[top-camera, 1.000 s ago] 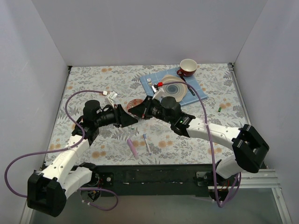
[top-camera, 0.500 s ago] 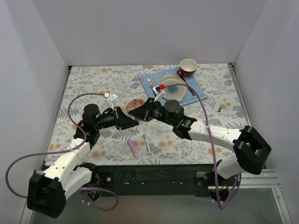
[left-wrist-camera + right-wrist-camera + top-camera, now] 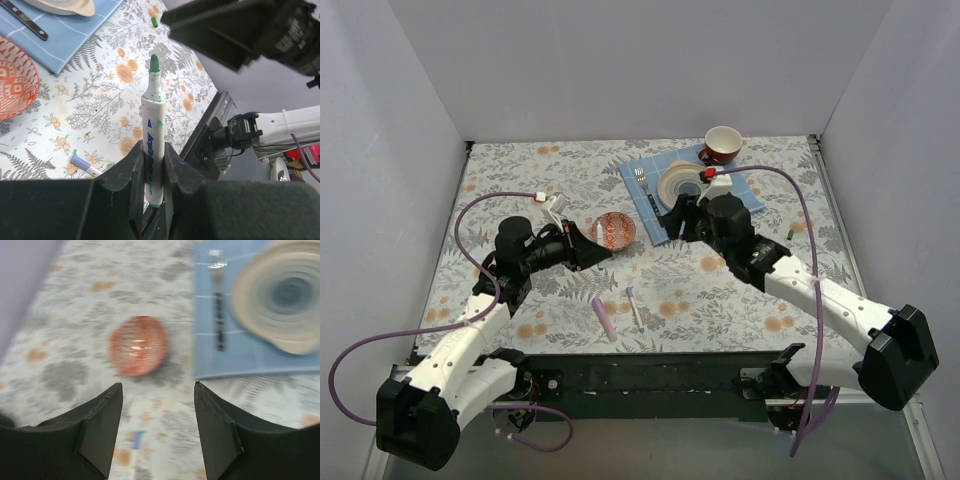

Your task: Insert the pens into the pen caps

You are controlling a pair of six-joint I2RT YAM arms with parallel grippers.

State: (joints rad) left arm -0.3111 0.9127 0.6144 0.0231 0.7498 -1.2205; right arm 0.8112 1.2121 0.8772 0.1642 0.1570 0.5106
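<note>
My left gripper (image 3: 603, 255) (image 3: 151, 150) is shut on a pen (image 3: 152, 125) with a white barrel. Its green tip points away from the wrist, uncapped. A tiny green pen cap (image 3: 788, 232) (image 3: 154, 21) lies far right on the floral cloth. A blue-tipped pen (image 3: 634, 307) (image 3: 85, 166) and a thicker pink-lilac piece (image 3: 604, 316) lie near the front edge; I cannot tell whether that piece is a pen or a cap. My right gripper (image 3: 670, 222) (image 3: 157, 386) hangs open and empty over the cloth, near the blue placemat's left edge.
A small red patterned bowl (image 3: 614, 229) (image 3: 138, 345) (image 3: 12, 80) sits between the grippers. The blue placemat (image 3: 645, 195) (image 3: 240, 350) carries a plate (image 3: 682, 182) (image 3: 280, 295) and a fork (image 3: 642, 183) (image 3: 218, 315). A red cup (image 3: 723, 143) stands at the back.
The two grippers met over the bowl; the left one closed on the green-tipped pen. The right one opened, let go and pulled back to the right toward the placemat.
</note>
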